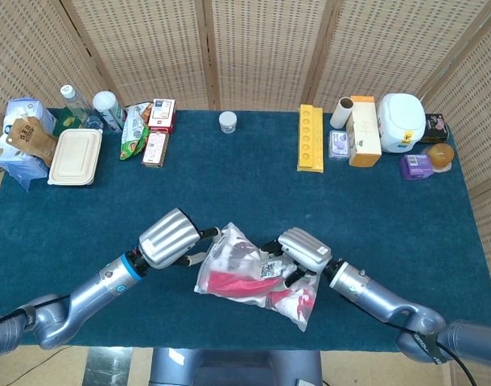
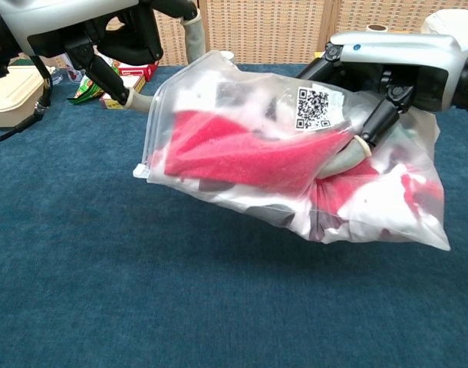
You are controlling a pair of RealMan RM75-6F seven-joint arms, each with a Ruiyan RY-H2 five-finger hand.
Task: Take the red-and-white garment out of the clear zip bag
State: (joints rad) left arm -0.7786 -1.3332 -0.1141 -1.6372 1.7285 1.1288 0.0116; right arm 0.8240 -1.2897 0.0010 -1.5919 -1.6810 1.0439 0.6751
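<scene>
Wicker screens back our blue counter (image 1: 245, 201). We hold the clear zip bag (image 2: 295, 153) raised just above it at the near edge, the red-and-white garment (image 2: 242, 157) inside. Our right hand (image 1: 303, 248) has its fingers (image 2: 349, 157) clenched on the bag at 3 o'clock. Our left hand (image 1: 167, 238) reaches the zip end at 9 o'clock; we cannot tell whether it grips.

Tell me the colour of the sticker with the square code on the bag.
White with a black code, clearest in the chest view.
</scene>
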